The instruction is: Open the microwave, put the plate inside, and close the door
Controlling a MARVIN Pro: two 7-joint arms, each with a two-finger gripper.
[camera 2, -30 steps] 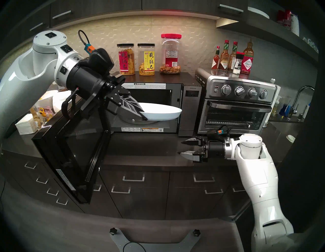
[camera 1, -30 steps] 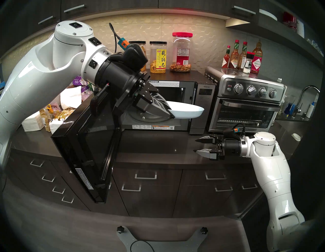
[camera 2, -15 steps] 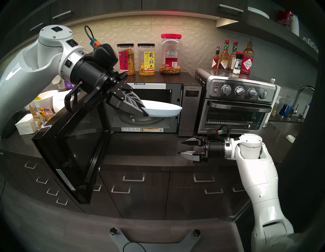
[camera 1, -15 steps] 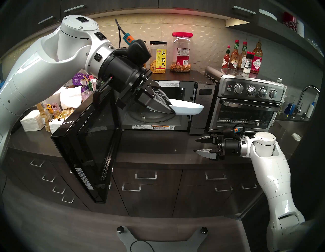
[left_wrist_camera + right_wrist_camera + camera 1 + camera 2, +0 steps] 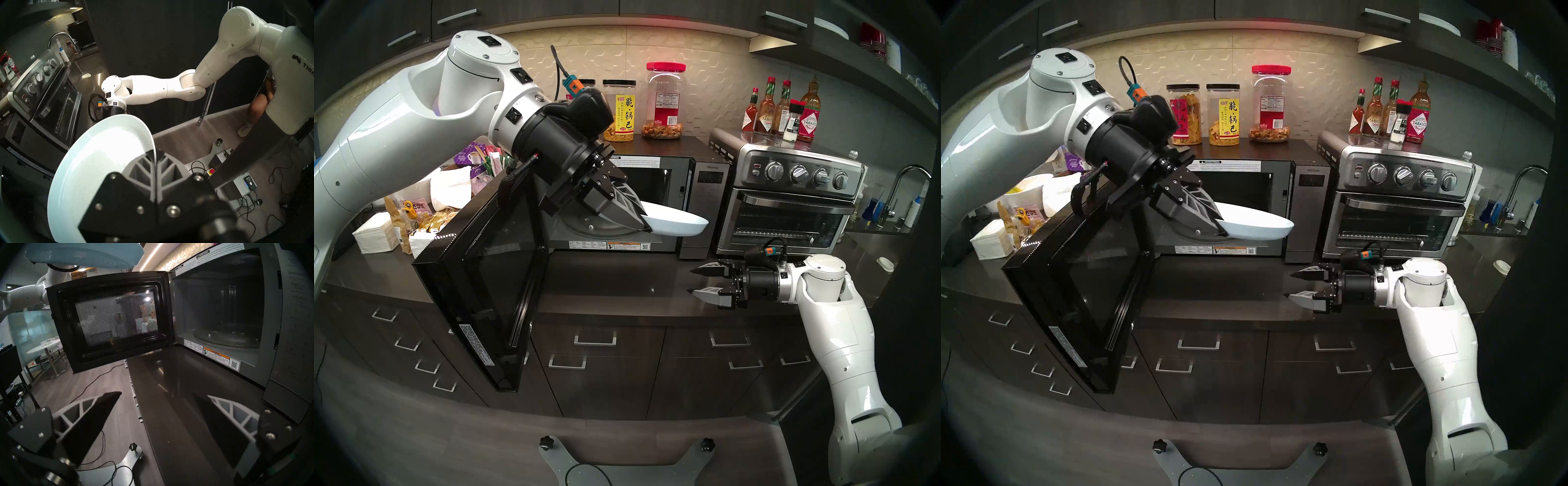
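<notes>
The black microwave [image 5: 704, 190] stands on the dark counter. Its door [image 5: 490, 288] is swung wide open to the left, and the cavity with its glass turntable [image 5: 602, 229] holds nothing. My left gripper [image 5: 644, 222] is shut on the left rim of the pale blue-white plate [image 5: 680, 222]. It holds the plate slightly tilted in the air in front of the opening. The wrist view shows both fingers pinching the rim [image 5: 153, 152]. My right gripper [image 5: 690, 281] is open and empty above the counter, right of the door, and faces left.
A steel toaster oven [image 5: 789, 203] stands right of the microwave with sauce bottles [image 5: 789, 112] on top. Snack jars [image 5: 619, 112] stand on the microwave. Napkins and snack packets [image 5: 398, 224] lie left of the door. A sink tap [image 5: 904, 183] is at the far right.
My left arm has moved only slightly. The plate rose slightly, then dropped a little lower. The right arm has not moved.
</notes>
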